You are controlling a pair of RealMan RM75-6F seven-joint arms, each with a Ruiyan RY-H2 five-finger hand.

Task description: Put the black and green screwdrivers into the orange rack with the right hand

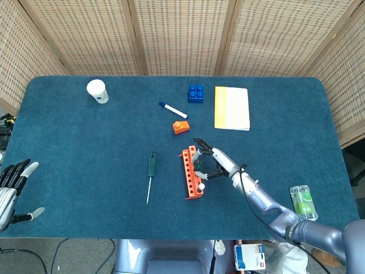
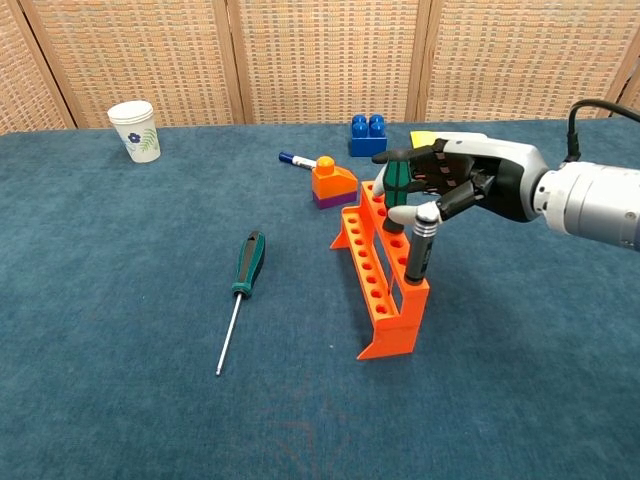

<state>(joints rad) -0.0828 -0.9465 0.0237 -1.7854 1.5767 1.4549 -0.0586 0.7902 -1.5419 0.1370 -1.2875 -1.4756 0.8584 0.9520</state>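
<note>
I am holding a green-handled screwdriver (image 2: 400, 181) in my right hand (image 2: 455, 180), with the fingers wrapped around its handle. It is standing upright in a hole near the middle of the orange rack (image 2: 385, 290), which is standing near the middle of the table (image 1: 68, 148). I think this is the step of letting go of it.

A black screwdriver with a silver cap (image 2: 418, 247) is already standing in the rack at its near end. It is leaning a little and sitting just beside my fingers. Another screwdriver with a black and green handle (image 2: 240, 290) is lying flat on the table, left of the rack and well apart from it.

Next, I am guessing I need to finish opening my fingers and move my hand away. If I bump the black one, the rack might tip, since it looks like light plastic.

The rack is bright, smooth and hard, with a row of round holes along the top. The table cover looks soft and fuzzy, like blue carpet. The screwdriver shafts are thin, shiny metal.

My left hand (image 1: 12, 185) is hovering over the left edge of the table with its fingers spread, holding nothing.
</note>
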